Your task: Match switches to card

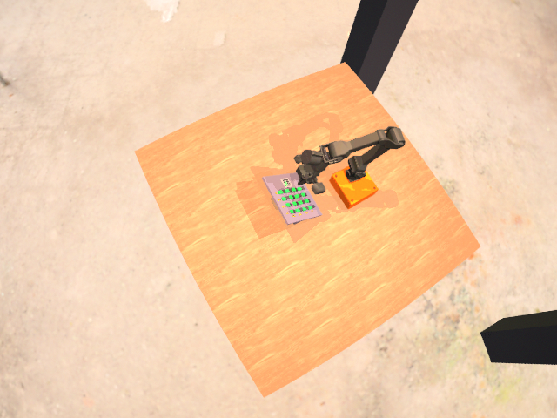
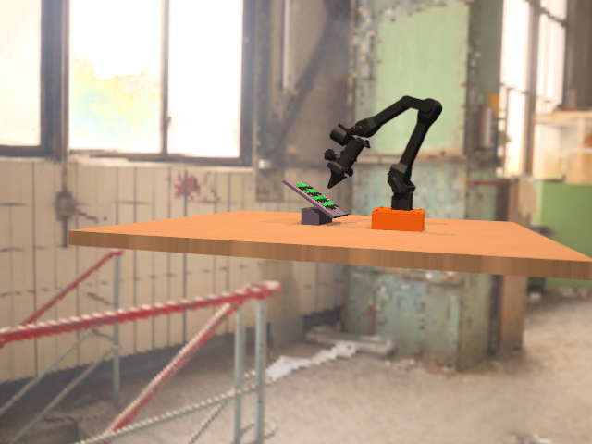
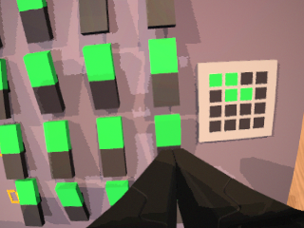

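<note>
A tilted purple panel (image 1: 287,219) (image 2: 313,215) (image 3: 254,26) carries a grid of rocker switches (image 1: 294,199) (image 2: 315,194), each half green and half dark grey. The small white card (image 3: 237,101) (image 1: 285,181) lies on the panel to the right of the grid; its top row shows two green then two dark squares, its second row dark, green, green, dark, and its two lower rows are all dark. My gripper (image 3: 173,160) (image 1: 300,181) (image 2: 331,185) is shut and empty, its tip pointing down a little above the panel. In the wrist view it is just before the green half of a switch (image 3: 167,129) in the column beside the card.
The panel stands on an orange wooden table (image 1: 314,292) (image 2: 287,239). The arm's orange base (image 1: 353,189) (image 2: 398,218) sits right beside the panel. Two black posts (image 1: 378,36) (image 1: 521,341) stand outside the table's edges.
</note>
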`<act>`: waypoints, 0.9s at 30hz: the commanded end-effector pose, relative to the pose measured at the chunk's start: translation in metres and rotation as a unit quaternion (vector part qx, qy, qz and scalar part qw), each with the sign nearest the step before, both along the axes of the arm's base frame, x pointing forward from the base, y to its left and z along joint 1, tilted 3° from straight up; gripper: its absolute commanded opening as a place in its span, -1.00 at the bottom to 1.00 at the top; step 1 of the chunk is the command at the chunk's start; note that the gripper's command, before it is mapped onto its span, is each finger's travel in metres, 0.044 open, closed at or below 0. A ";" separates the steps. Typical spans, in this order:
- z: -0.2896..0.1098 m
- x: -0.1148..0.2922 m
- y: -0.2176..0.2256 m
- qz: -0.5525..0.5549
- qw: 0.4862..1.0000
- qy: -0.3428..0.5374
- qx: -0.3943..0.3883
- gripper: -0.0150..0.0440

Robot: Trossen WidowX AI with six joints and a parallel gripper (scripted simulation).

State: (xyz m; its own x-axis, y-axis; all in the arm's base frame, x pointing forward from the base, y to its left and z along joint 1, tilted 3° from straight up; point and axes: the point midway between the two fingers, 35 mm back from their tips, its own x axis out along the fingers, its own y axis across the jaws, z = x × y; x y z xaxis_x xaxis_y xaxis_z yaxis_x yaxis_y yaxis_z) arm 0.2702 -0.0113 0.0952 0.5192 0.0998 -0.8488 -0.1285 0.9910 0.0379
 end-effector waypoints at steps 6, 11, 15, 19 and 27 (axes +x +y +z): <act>-0.015 0.006 0.001 -0.001 1.000 0.004 -0.001 -0.49; -0.018 0.008 0.001 -0.001 1.000 0.004 -0.001 -0.49; -0.023 0.011 0.002 -0.001 1.000 0.004 -0.001 -0.49; -0.028 0.015 0.002 -0.001 1.000 0.004 -0.001 -0.49; -0.029 0.015 0.003 -0.001 1.000 0.004 -0.001 -0.49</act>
State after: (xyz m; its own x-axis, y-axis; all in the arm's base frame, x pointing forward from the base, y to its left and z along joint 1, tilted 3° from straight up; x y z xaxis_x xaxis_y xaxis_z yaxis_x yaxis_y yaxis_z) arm 0.2855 -0.0084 0.0675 0.5138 0.1008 -0.8520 -0.1310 0.9906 0.0383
